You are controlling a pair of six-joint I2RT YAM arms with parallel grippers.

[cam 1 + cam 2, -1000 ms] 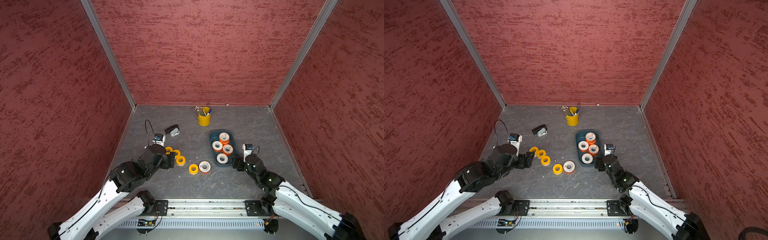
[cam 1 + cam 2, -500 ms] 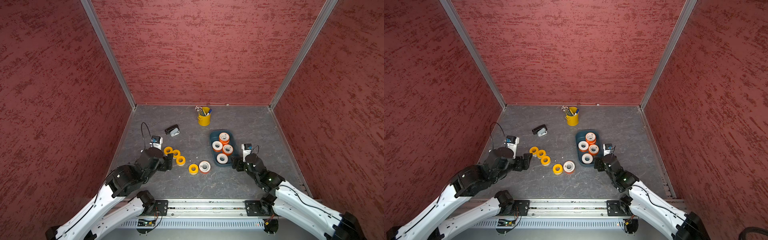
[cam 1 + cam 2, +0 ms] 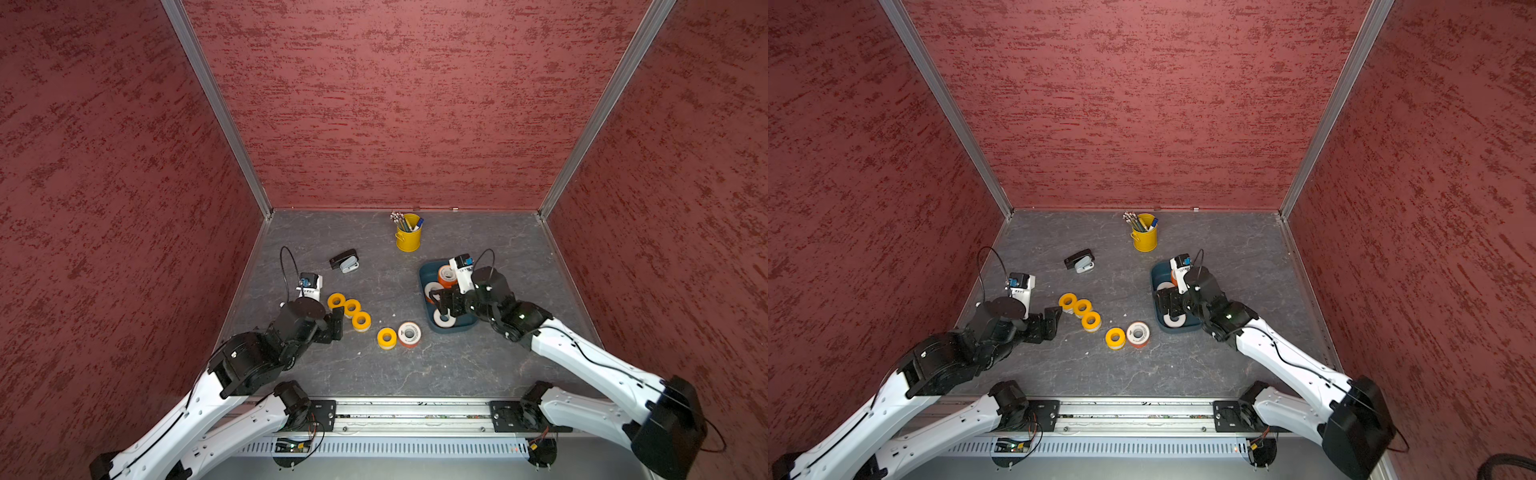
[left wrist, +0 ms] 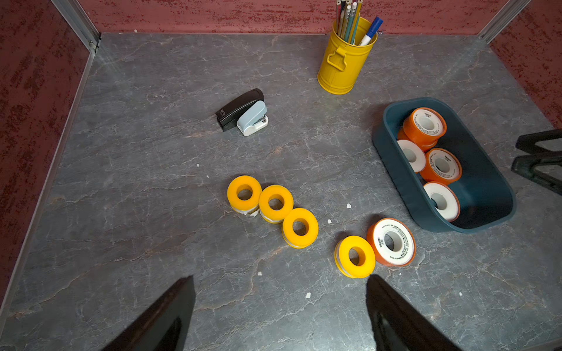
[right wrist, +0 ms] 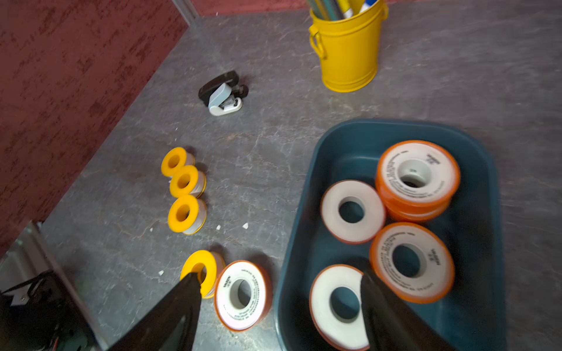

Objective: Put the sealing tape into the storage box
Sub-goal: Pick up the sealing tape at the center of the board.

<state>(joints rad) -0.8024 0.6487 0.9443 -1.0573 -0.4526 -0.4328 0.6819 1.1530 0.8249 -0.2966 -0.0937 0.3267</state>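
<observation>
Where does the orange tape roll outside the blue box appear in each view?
Top view: orange tape roll between the lone yellow roll and the storage box.
Top view: roll in the same spot.
Left wrist: roll beside the lone yellow roll, outside the box.
Right wrist: roll between that yellow roll and the box.
Shared landmark: the yellow pen bucket.

left arm [image 3: 199,399] | right arm [image 3: 582,357] | white shells, black joints | black cable loops [image 3: 281,259] (wrist-mounted)
</observation>
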